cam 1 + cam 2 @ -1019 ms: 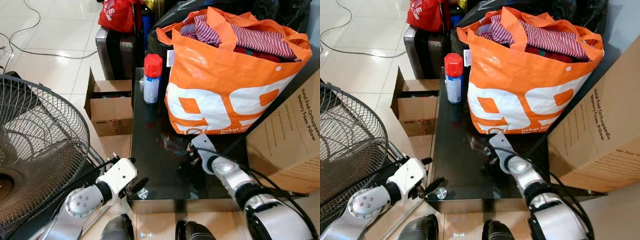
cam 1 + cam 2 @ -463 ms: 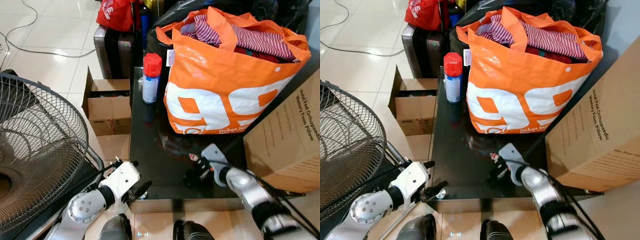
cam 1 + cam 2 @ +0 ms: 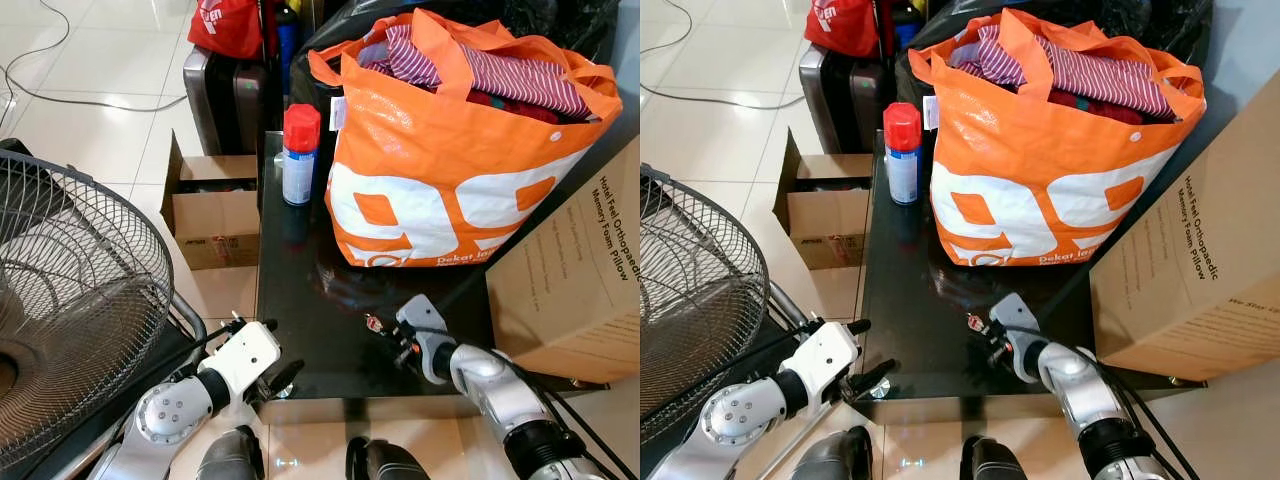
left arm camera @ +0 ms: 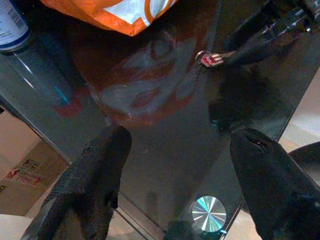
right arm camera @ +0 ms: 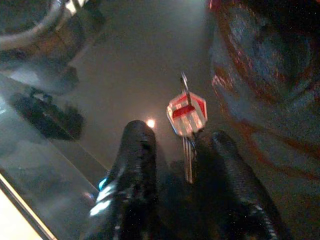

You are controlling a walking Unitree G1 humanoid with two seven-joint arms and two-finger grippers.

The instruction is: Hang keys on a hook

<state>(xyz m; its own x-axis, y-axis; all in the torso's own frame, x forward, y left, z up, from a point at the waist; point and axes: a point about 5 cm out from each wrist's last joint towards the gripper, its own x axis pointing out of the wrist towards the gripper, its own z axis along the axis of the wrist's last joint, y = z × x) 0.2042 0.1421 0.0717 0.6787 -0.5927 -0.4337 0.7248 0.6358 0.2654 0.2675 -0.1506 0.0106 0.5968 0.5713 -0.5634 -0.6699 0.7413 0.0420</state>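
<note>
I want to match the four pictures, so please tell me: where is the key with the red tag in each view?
Left eye: key on the black table, at the right gripper.
Right eye: same spot.
Left wrist: far across the table.
Right wrist: between the fingers.
Shared landmark: orange bag.

1. A low black glass table [image 3: 310, 300] stood on the pale tiled floor [image 3: 90, 120], its glossy top mirroring what stood on it.
2. A blue-and-white spray can [image 3: 299, 155] with a red cap stood upright near the table's far left corner.
3. A big orange shopping bag [image 3: 450, 170], stuffed with striped clothes, sat on the far half, just beside the can.
4. An open cardboard box [image 3: 212, 212] rested on the floor beside the table's left edge.
</note>
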